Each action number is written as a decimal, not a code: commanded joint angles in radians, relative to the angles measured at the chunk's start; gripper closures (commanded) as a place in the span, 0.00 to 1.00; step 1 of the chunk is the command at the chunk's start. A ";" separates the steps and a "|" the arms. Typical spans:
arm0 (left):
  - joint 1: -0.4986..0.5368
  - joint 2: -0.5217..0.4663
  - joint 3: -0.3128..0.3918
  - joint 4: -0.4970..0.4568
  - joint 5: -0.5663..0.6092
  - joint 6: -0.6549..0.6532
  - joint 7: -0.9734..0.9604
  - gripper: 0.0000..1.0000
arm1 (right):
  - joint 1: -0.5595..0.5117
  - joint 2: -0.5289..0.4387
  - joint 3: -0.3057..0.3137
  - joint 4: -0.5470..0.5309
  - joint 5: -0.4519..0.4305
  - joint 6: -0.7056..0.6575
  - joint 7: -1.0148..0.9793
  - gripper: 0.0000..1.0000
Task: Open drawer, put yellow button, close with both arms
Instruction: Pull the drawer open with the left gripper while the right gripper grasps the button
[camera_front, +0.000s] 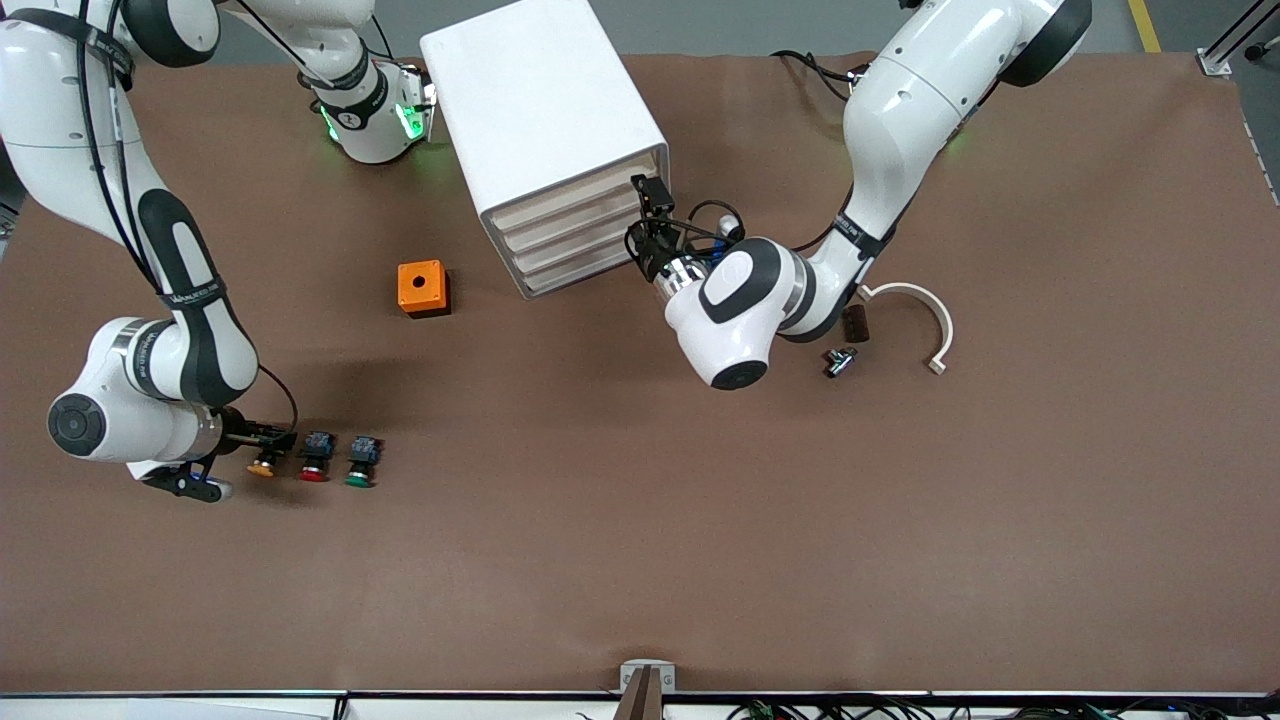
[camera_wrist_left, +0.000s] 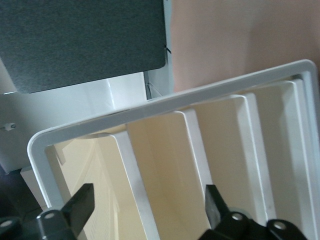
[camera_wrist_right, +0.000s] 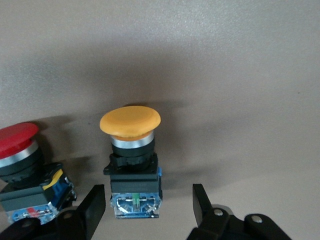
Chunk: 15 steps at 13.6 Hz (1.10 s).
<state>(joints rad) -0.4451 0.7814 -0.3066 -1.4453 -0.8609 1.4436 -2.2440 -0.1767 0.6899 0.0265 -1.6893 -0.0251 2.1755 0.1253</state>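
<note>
The white cabinet stands near the robots' bases, and its four cream drawers look shut. The drawer is the highest of them. My left gripper is at the cabinet's front corner toward the left arm's end. In the left wrist view it is open, with one finger on each side of a white rib between two drawer fronts. The yellow button lies on the table at the right arm's end. My right gripper is open, and in the right wrist view it has the button's blue-black body between its fingers without touching it.
A red button and a green button lie beside the yellow one. An orange box sits near the cabinet. A white curved piece, a dark block and a small metal part lie by the left arm.
</note>
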 joint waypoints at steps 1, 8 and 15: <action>0.006 0.032 -0.034 0.023 -0.020 -0.025 -0.034 0.16 | -0.015 -0.004 0.016 -0.006 -0.001 0.006 -0.006 0.49; 0.000 0.064 -0.097 0.023 -0.020 -0.025 -0.019 0.52 | -0.009 -0.009 0.016 0.007 -0.001 -0.002 -0.059 0.91; 0.002 0.064 -0.094 0.025 -0.044 -0.019 0.020 0.82 | -0.004 -0.018 0.027 0.111 0.001 -0.118 -0.049 0.91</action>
<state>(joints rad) -0.4465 0.8337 -0.3998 -1.4412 -0.8719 1.4352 -2.2292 -0.1757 0.6850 0.0412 -1.6215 -0.0250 2.1234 0.0810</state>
